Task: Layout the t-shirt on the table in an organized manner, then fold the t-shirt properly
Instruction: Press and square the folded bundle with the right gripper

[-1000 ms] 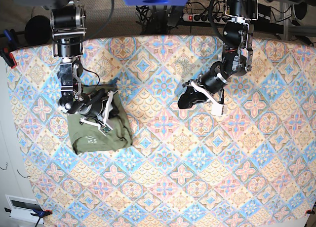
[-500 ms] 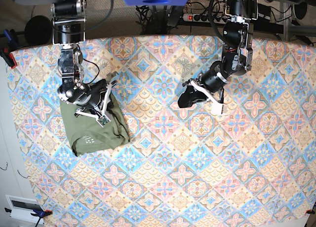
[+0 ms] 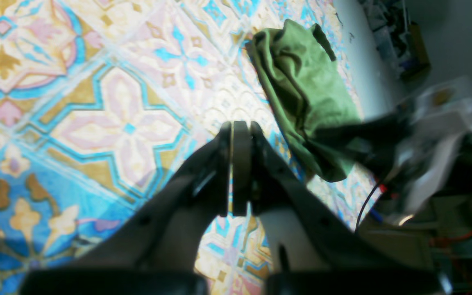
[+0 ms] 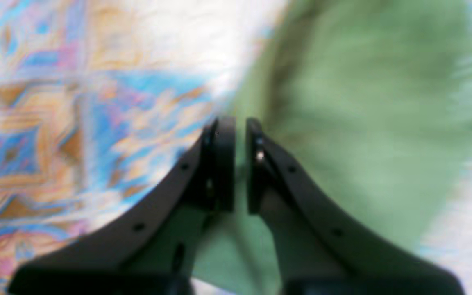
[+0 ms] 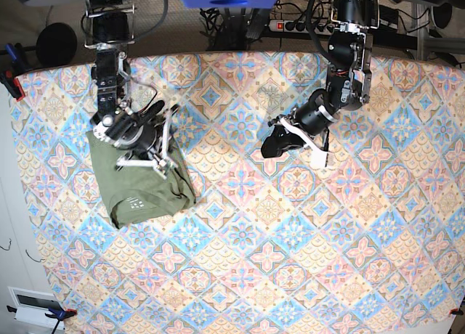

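Over on the table [image 5: 290,225], with its pink, blue and cream diamond tiles, the t-shirt [image 5: 142,185] sits as a compact olive-green bundle near the far-left part of the base view, close to the cloth's edge, with a small pale print showing on its top face. The right gripper [image 5: 166,165] is raised over the bundle's upper right part, its arm reaching in from the top edge of the table. From the right wrist view the picture is smeared, but the right gripper [image 4: 240,164] shows its two dark jaws standing nearly together with a thin gap, and green fabric shows through that gap and spreads out beyond the tips, but it is not pinching the t-shirt [image 4: 363,123]. Across the table, well apart from the garment, the left gripper [image 5: 272,147] hangs well above bare cloth near the middle. Its own camera shows the left gripper [image 3: 236,164] with jaws pressed flat together, nothing between them, patterned table [image 3: 96,114] below, and the t-shirt [image 3: 305,102] crumpled off in the distance.
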You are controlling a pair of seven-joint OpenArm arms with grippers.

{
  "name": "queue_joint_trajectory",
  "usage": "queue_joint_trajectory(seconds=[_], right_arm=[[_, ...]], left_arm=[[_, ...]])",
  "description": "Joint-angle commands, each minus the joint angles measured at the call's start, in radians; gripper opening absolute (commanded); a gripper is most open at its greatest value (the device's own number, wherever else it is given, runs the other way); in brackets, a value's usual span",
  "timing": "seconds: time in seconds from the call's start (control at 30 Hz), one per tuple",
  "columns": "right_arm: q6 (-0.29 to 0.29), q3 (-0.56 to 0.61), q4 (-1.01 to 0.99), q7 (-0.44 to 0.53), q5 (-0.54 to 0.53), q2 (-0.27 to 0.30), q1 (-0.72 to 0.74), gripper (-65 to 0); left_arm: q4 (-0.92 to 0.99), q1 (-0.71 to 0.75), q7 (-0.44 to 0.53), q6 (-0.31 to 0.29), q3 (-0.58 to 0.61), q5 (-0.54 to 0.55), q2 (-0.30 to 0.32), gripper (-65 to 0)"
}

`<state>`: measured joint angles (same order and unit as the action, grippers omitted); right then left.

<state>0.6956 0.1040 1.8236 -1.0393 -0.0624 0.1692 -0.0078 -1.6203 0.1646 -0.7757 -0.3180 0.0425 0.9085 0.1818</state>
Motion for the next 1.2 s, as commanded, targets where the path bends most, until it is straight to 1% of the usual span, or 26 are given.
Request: queue_joint_trajectory(seconds=[0.0, 0.17, 0.27, 0.33, 0.4, 0.53, 0.67, 0.8, 1.0, 1.1, 1.17], right_arm=[[0.003, -0.010, 0.035, 0.014, -0.011, 0.005, 0.015, -60.4], [0.003, -0.134, 0.023, 0.017, -0.012, 0.005, 0.016, -60.4], [0.003, -0.189, -0.045, 0.020, -0.009, 0.008, 0.022, -60.3], [0.003, -0.215, -0.086, 0.024, -0.009, 0.010, 0.068, -60.3], [0.003, -0.235, -0.140, 0.058, -0.007, 0.010, 0.110, -60.4], [0.003, -0.275, -0.235, 0.112, -0.006, 0.010, 0.144, -60.4], [0.003, -0.277, -0.354, 0.141, -0.006, 0.010, 0.171, -60.4], [0.003, -0.273, -0.433, 0.175, -0.006, 0.006, 0.171, -60.4], [0.003, -0.155, -0.447, 0.190, -0.006, 0.002, 0.167, -60.4], [0.003, -0.134, -0.447, 0.198, -0.006, -0.003, 0.165, -60.4], [0.003, -0.138, -0.445, 0.198, -0.004, -0.027, 0.165, -60.4]], left_arm=[[-0.016, -0.007, 0.017, -0.013, -0.002, 0.016, 0.002, -65.0], [-0.016, -0.001, 0.015, -0.013, -0.002, 0.016, 0.002, -65.0], [-0.016, 0.006, 0.019, -0.014, -0.003, 0.016, 0.002, -65.0], [-0.016, 0.010, 0.019, -0.014, -0.003, 0.016, 0.002, -65.0], [-0.016, 0.011, 0.017, -0.014, -0.002, 0.016, 0.002, -65.0], [-0.018, 0.020, 0.017, -0.014, -0.002, 0.016, 0.002, -65.0], [-0.018, 0.023, 0.017, -0.014, -0.003, 0.016, 0.002, -65.0], [-0.018, 0.023, 0.017, -0.014, -0.003, 0.016, 0.002, -65.0], [-0.018, 0.023, 0.017, -0.014, -0.002, 0.016, 0.002, -65.0], [-0.018, 0.023, 0.017, -0.014, 0.000, 0.016, 0.000, -65.0], [-0.018, 0.025, 0.017, -0.014, 0.000, 0.016, 0.000, -65.0]])
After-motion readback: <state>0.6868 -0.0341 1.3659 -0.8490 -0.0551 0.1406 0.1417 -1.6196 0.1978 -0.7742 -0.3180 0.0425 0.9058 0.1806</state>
